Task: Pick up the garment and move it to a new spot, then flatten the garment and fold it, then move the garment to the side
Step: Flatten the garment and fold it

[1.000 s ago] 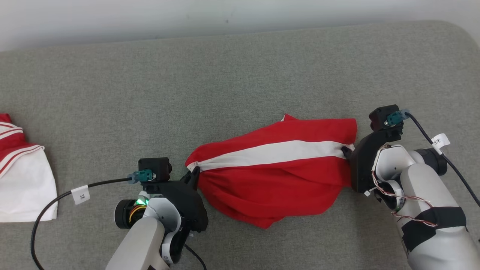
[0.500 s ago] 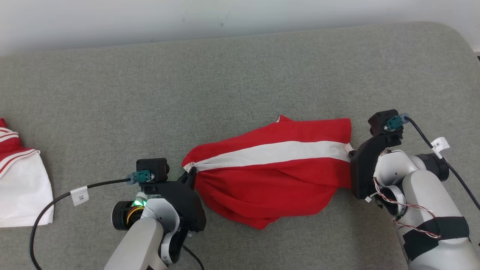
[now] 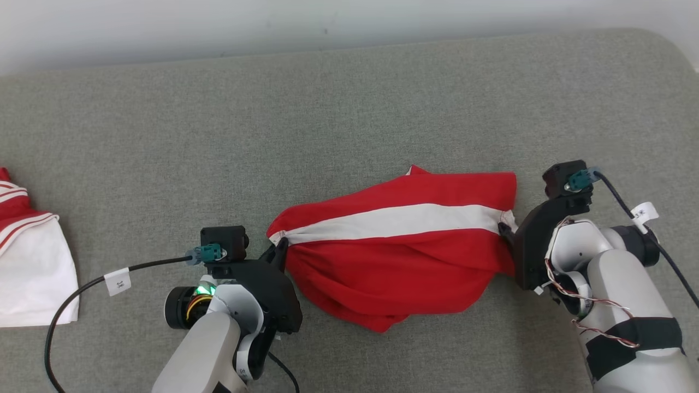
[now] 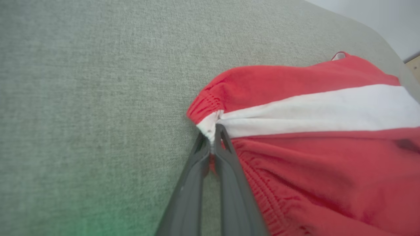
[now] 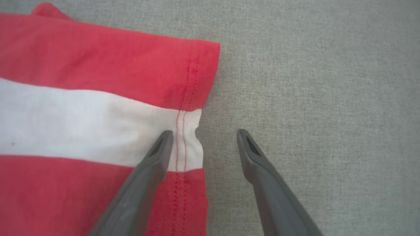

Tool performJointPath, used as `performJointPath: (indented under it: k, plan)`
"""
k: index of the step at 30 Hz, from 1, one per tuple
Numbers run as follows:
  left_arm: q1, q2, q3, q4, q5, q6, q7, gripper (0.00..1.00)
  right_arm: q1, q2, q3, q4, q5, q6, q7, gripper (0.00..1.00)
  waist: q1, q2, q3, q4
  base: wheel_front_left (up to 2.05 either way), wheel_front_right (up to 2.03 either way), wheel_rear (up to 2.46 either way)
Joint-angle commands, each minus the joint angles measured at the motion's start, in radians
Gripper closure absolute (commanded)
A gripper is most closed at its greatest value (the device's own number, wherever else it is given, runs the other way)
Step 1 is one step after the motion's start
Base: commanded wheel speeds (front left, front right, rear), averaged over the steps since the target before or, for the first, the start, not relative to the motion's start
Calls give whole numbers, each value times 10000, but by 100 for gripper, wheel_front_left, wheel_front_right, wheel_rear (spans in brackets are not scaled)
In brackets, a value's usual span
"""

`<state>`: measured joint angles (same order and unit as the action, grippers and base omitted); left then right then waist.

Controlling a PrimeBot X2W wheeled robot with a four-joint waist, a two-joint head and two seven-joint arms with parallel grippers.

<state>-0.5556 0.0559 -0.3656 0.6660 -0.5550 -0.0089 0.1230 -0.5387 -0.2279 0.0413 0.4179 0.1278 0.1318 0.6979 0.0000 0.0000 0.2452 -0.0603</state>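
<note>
1. Flattening step: garment (image 3: 398, 256) sits bunched mid-cushion (image 3: 349, 109).
2. Left gripper (image 4: 212, 131) jaws pinch its 9 o'clock end; right gripper (image 5: 203, 134) jaws gape empty at the 3 o'clock hem.
3. Next, I'd guess: right grabs hem, pull taut.

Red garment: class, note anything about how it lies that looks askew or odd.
The red garment lies bunched, not flat: its white stripe slants, and folds gather toward the left claw, shut on one end. The right claw stands open at the hemmed end, gripping nothing.
</note>
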Motion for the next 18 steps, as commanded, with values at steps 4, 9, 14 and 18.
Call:
performJointPath:
  k: [4,9,14,18]
  plan:
    - [-103,33,-96,106,-97,-26,-30,100,95,222,82,406,-46,-22,174,25,0,0,127,90,0,0,0]
    - [-101,53,-120,161,-165,-3,-47,100,139,196,309,415,-67,-22,120,100,0,0,106,62,0,0,0]
    - [-164,98,-95,115,-194,23,-237,100,59,88,336,156,-113,-22,-186,100,0,0,24,-30,0,0,0]
    - [-368,88,13,-158,-184,-44,-851,100,-151,114,194,-96,-90,-24,-862,100,0,0,-123,-54,0,0,0]
